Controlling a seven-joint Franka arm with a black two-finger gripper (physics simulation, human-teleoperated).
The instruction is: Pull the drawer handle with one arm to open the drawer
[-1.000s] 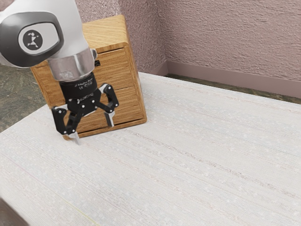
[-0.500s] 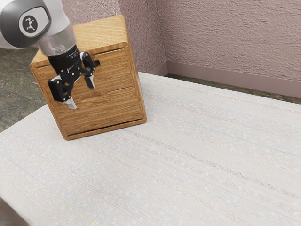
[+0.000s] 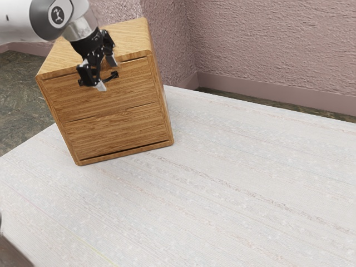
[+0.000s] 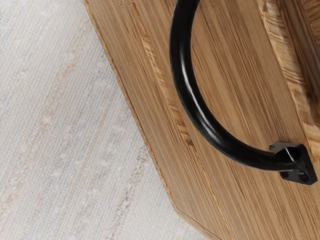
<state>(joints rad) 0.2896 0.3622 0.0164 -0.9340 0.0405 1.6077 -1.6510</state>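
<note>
Pincer (image 3: pixel 108 74) (spread open) at drawer handle (image 4: pixel 200 115), wooden cabinet (image 3: pixel 119 125)

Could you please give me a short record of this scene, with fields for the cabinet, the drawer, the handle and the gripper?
cabinet: wooden cabinet with two drawer fronts, standing on the pale table
drawer: upper drawer, front looks flush, not pulled out
handle: black curved handle on the upper drawer's front
gripper: gripper open, fingers spread at the handle, no grip yet
</note>
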